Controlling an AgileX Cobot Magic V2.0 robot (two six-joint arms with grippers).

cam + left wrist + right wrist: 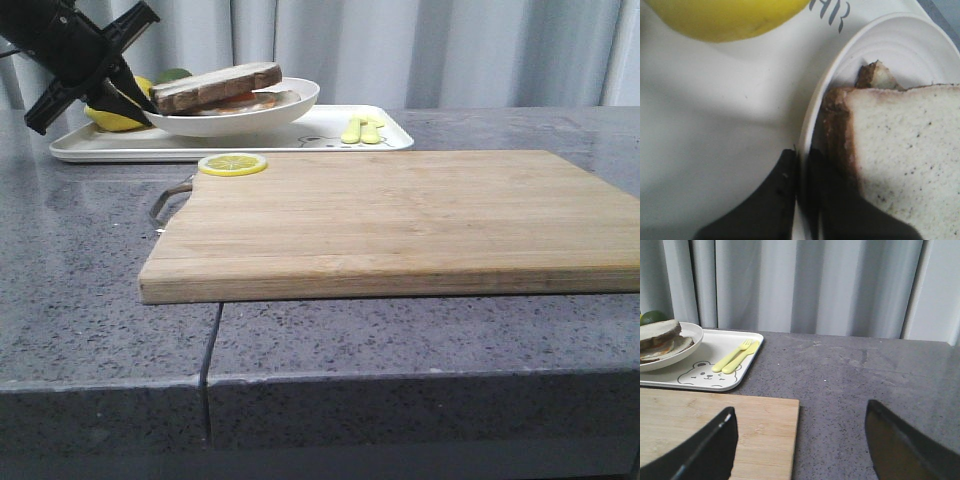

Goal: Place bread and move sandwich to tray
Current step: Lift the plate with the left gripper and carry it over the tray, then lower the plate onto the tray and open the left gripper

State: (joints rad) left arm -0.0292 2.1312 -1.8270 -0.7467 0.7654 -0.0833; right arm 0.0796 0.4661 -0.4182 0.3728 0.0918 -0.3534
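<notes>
Left hand (pixel 135 100): upper left of the front view, fingers pinched narrow on the rim of the plate (pixel 290 103); one finger inside the rim, one outside, per the left wrist view.
Plate: shallow, white, stiff, likely slick; held just above the tray (pixel 310 135) at upper left. Rim is the only sound hold.
Sandwich (pixel 225 92): on the plate, bread (pixel 910 150) on top, egg beneath. Soft, light, loose stack; likely to slide if the plate tilts.
Lemon (pixel 725 17): just beside the hand on the tray; little room there.
Fork and spoon (pixel 362 130): tray's right end.
Cutting board (pixel 400 220): centre of desk (pixel 80 270), lemon slice (pixel 232 164) at its upper left corner.
Right hand (pixel 800 450): spread wide, holding nothing, over the board's edge.
</notes>
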